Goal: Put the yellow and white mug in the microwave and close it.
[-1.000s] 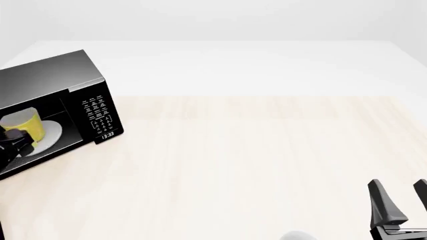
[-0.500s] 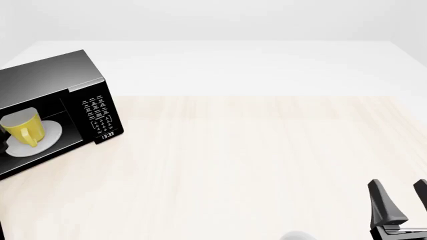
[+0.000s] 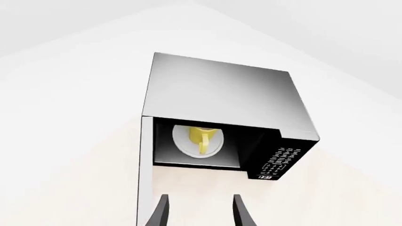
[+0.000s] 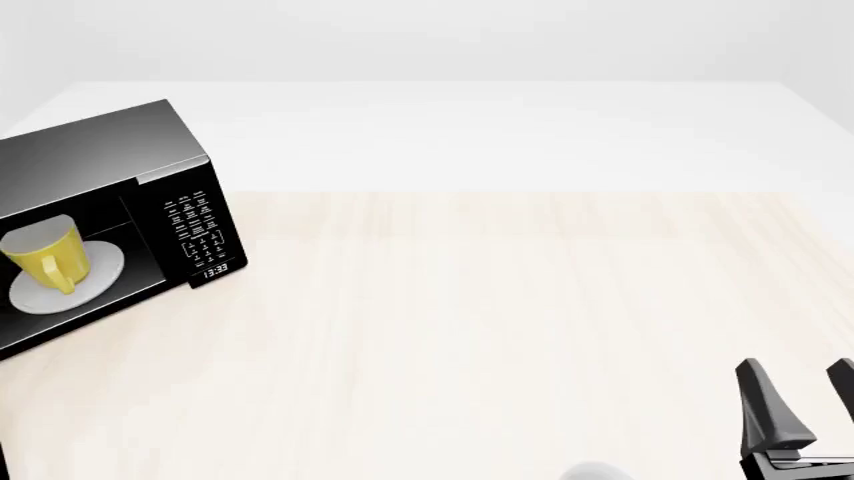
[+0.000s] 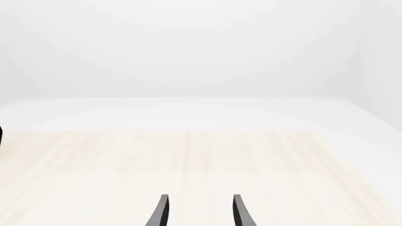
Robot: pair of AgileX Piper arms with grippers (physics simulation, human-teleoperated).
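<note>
Plain white room, pale wood bench (image 4: 534,320). The yellow and white mug (image 4: 43,257) sits on the turntable inside the microwave (image 4: 120,160), door (image 3: 145,174) open. Left hand (image 3: 199,212) and right hand (image 4: 801,405) both open, empty. Door looks rigid and light; I'd push its outer edge.

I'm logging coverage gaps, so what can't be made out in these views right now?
- Microwave door: cut by the front view's left edge; edge-on in the left wrist view.
- Keypad labels: too small.
- Left end effector: absent from the front view.
- Mug: rim hidden under the microwave roof in the wrist view.
</note>
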